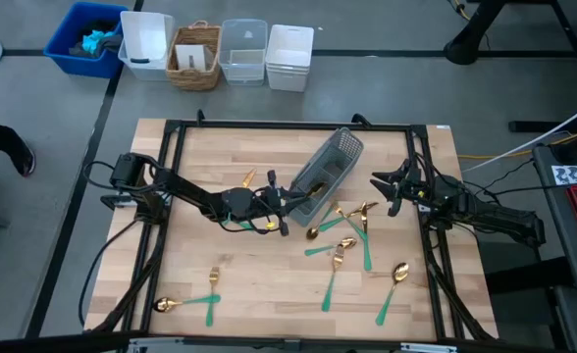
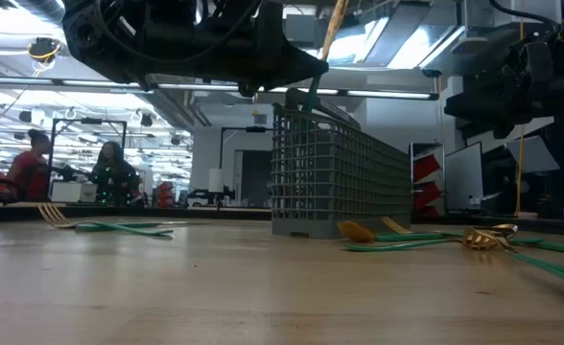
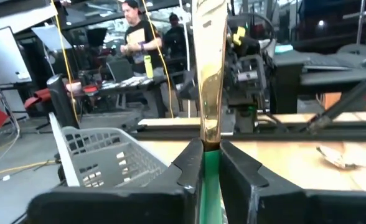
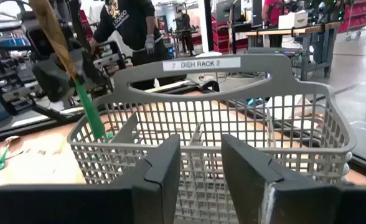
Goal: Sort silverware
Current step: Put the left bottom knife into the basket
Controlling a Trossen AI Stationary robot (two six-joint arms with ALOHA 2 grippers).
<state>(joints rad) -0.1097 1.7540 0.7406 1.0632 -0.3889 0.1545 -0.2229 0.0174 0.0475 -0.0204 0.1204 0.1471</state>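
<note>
Silverware in play is one teal-handled knife (image 1: 259, 222), grasped by the left gripper (image 1: 265, 222) at the caddy's (image 1: 340, 154) near end.

High view: the caddy lies at 2 o'clock from the left gripper, its long axis running 2 to 8 o'clock. Loose pieces (image 1: 345, 247) lie at 4 o'clock from that gripper. The right gripper (image 1: 389, 189) waits at the caddy's 4 o'clock side; the left arm is nearer the drop.

Low view: the knife (image 2: 332, 29) hangs tilted above the caddy's (image 2: 344, 182) left rim.

Left wrist view: fingers (image 3: 189, 168) clamp the green handle (image 3: 209, 180); the gold blade (image 3: 210, 68) points away, long axis upright.

Right wrist view: fingers (image 4: 164, 168) spread, holding nothing. The caddy (image 4: 233, 134) label reads "DISH RACK 2".
</note>
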